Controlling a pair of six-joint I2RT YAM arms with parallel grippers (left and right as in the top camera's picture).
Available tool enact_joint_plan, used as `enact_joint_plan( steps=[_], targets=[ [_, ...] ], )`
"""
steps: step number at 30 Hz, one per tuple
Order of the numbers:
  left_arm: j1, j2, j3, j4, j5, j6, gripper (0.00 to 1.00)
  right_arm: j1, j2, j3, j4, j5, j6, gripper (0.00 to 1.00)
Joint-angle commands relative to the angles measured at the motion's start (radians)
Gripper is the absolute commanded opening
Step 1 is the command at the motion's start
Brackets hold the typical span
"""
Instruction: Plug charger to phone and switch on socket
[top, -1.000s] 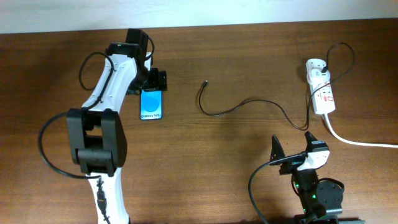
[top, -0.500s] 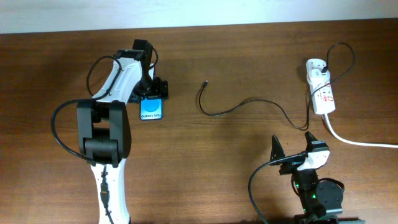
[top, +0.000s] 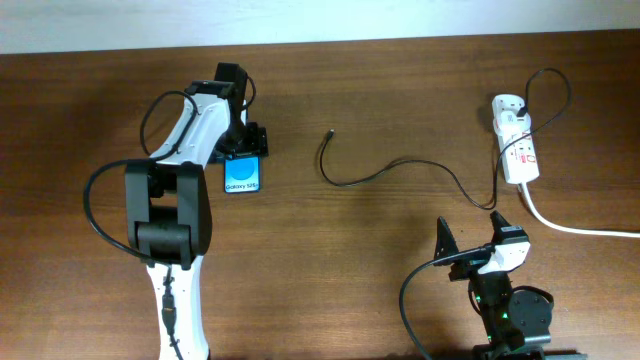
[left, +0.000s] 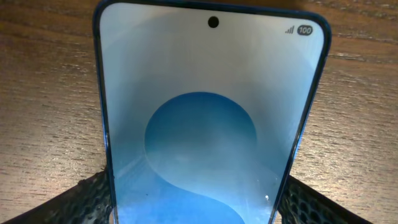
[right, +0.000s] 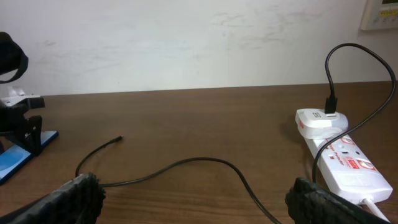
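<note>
Phone (top: 244, 177) sits left of centre on the tabletop (top: 80, 120), screen lit (battery icon reads 100). We see the left tool (top: 246, 142) starting to close around its far end. The right tool (right: 198, 199) is near the front edge, fingers wide apart. Charger (top: 400, 168) lies loose between phone and socket (top: 518, 150), its tip clear of the phone.

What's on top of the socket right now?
A white plug block sits at one end of the socket, with the charger running into its top. Whatever lies under the block is covered.
</note>
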Motion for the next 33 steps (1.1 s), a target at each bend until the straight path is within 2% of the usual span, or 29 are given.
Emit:
enact_joint_plan(
  steps=[1, 2, 4, 16, 22, 26, 28, 31, 33],
  targets=[
    [-0.011, 0.017, -0.034, 0.001, 0.020, -0.042, 0.83, -0.006, -0.006, -0.007, -0.002, -0.006, 0.000, 0.98],
    [-0.011, 0.017, -0.034, 0.000, 0.020, -0.042, 0.83, -0.006, -0.006, -0.007, -0.002, -0.006, 0.000, 0.99],
    [-0.011, 0.016, -0.031, -0.001, 0.020, -0.042, 0.77, -0.006, -0.007, -0.007, -0.002, -0.006, 0.000, 0.98],
    [-0.010, -0.029, 0.210, -0.213, 0.031, -0.068, 0.76, -0.006, -0.006, -0.007, -0.002, -0.006, 0.000, 0.98],
    [0.001, -0.038, 0.254, -0.244, 0.216, -0.114, 0.69, -0.006, -0.006, -0.007, -0.002, -0.006, 0.000, 0.98],
    [0.018, -0.039, 0.254, -0.246, 0.318, -0.144, 0.27, -0.006, -0.006, -0.007, -0.001, -0.006, 0.000, 0.98],
    [0.025, -0.038, 0.254, -0.248, 0.373, -0.181, 0.11, -0.006, -0.006, -0.007, -0.001, -0.006, 0.000, 0.98],
    [0.031, -0.038, 0.254, -0.273, 0.400, -0.234, 0.00, -0.006, -0.006, -0.007, -0.001, -0.006, 0.000, 0.98],
    [0.036, -0.038, 0.254, -0.296, 0.399, -0.322, 0.00, -0.006, -0.006, -0.007, 0.000, -0.002, 0.000, 0.98]
  ],
)
